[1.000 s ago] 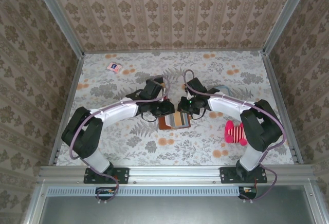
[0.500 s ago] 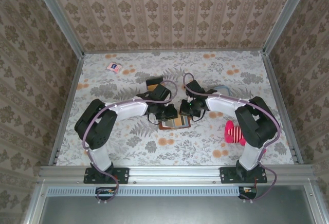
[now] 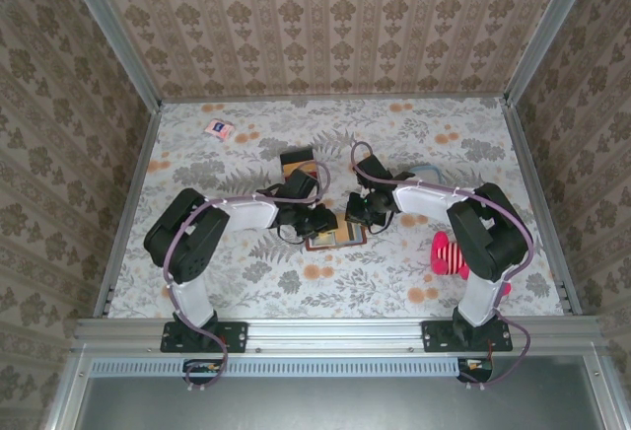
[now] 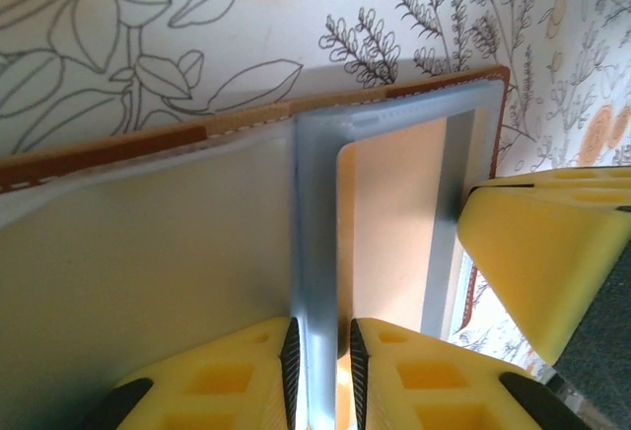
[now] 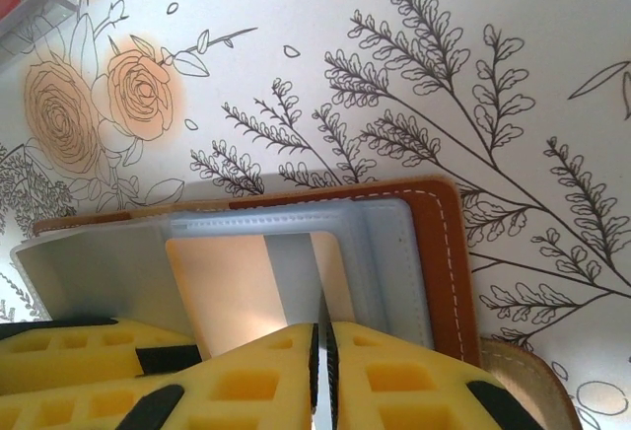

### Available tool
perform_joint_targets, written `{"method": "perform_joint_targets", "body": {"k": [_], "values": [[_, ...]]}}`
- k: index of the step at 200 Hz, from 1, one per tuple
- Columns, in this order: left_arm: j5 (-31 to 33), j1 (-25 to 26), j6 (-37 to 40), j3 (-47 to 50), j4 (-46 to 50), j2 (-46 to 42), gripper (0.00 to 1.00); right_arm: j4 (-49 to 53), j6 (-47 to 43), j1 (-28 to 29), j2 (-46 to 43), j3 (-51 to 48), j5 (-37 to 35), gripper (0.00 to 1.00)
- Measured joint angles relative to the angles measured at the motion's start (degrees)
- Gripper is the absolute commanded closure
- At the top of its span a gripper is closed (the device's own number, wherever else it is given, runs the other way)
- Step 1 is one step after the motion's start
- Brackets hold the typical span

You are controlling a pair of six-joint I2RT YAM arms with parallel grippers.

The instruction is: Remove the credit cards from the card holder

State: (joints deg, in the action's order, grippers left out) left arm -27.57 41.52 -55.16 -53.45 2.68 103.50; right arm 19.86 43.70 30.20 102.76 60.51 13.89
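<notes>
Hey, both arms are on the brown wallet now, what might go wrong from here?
The left gripper has its jaws part open over the card holder's grey-blue pocket strip, not just a credit card, so closing and pulling may drag or tear it. The right gripper sits close beside it, so the two could bump.

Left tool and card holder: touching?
Touching. In the left wrist view, the left tool has its fingers open against the card holder, with the grey-blue inner strip showing in the gap between them.
</notes>
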Motion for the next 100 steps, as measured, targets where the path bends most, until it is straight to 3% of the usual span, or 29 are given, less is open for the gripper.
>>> {"method": "perform_joint_targets", "body": {"k": [100], "values": [[-1.7, -1.1, -0.9, 2.1, -3.9, 0.0, 0.87, 0.0, -0.1, -0.1, -1.3, -1.1, -2.0, 0.81]]}}
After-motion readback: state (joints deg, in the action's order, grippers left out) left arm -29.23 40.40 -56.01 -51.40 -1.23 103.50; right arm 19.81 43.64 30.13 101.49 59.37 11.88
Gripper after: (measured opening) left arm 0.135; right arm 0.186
